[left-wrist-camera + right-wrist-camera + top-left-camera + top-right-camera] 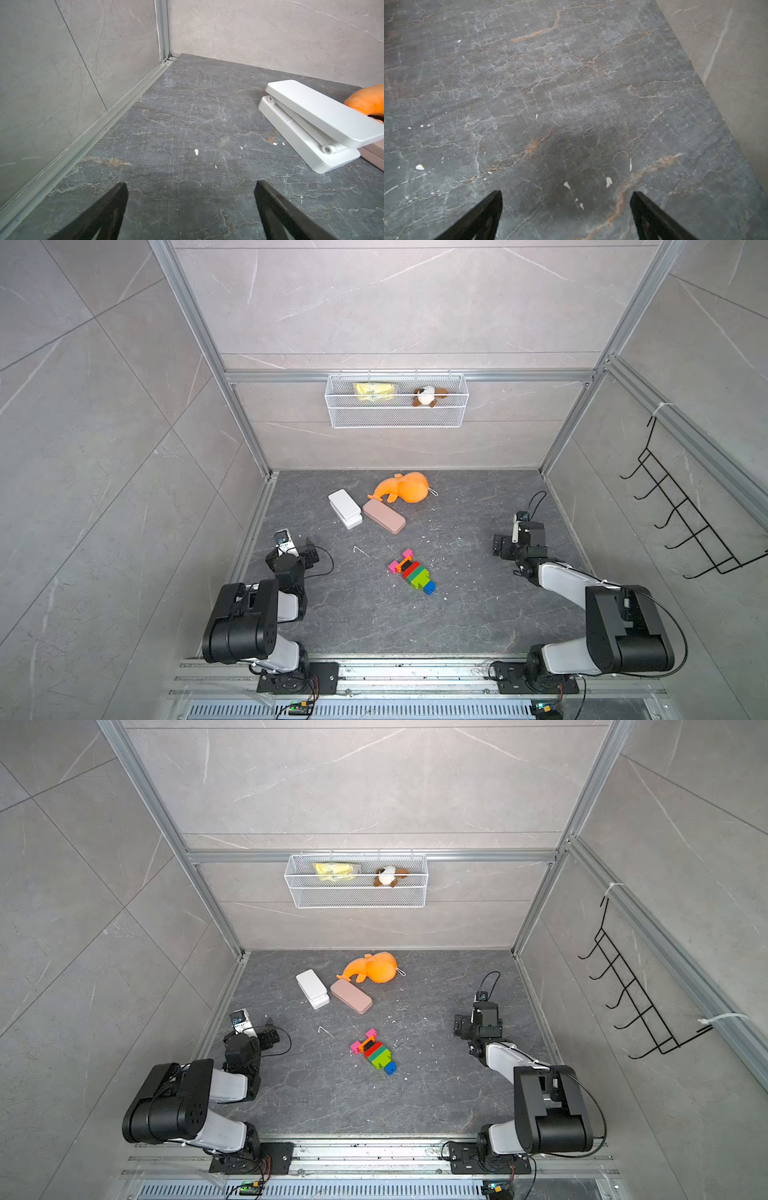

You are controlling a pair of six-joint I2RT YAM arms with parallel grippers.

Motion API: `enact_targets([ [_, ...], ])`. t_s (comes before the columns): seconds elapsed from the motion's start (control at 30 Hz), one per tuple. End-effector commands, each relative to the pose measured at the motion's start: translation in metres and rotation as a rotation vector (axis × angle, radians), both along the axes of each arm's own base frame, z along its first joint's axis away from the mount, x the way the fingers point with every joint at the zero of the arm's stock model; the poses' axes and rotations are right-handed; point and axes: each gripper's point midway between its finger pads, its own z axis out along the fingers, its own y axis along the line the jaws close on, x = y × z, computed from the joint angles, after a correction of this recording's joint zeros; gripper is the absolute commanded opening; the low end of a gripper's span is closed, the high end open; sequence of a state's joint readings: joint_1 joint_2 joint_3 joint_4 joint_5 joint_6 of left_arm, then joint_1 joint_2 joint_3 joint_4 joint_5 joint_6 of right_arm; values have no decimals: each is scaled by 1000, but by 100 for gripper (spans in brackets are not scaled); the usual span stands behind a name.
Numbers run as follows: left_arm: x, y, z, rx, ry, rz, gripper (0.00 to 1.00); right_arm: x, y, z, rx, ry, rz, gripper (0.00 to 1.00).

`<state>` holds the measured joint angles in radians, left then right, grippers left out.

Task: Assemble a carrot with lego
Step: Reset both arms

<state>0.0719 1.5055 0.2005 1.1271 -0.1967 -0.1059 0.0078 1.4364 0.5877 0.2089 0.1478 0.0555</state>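
**Two claws apart, carrot lying free between them**

Both top views show the carrot (411, 571) (373, 1051) flat on the table (478, 614). Its blue tip (429, 588) points toward the arms' bases and its pink bricks (400, 561) toward the back wall. A dark piece beside the pink is too small to make out.

The left gripper (190, 182) is well to the carrot's left and the right gripper (566, 191) well to its right. Each wrist view catches only two black fingertips, spread wide with bare stone between them. The frame cuts off the rest of each claw. From above, the fingers are lost against the black wrist housings.

Beyond the carrot, toward the back wall, a white case (345, 508) and a pink case (383, 516) lie side by side, with a plush (401, 487) just behind them. In the left wrist view the white case's upper slab sits askew over its base. It hides most of the plush and the pink case, and the frame edge cuts both.

High on the back wall hangs a wire basket (397, 418). Its mesh blurs a yellow packet and a small brown-and-white toy. A black hook rack (685, 514) hangs on the wall to the carrot's right.

The table is dark grey veined stone with white flecks (608, 181). Pale marbled panels in aluminium framing close three sides.
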Motion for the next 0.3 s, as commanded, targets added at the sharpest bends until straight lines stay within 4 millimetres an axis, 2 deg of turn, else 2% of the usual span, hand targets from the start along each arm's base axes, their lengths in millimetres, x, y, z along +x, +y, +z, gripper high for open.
enact_targets([
  [0.0,10,-2,21,-18,-81,-13,98,10,8,11,17,-39,42,100],
  [0.27,11,-2,20,-20,-72,-16,98,10,8,12,17,-40,43,100],
])
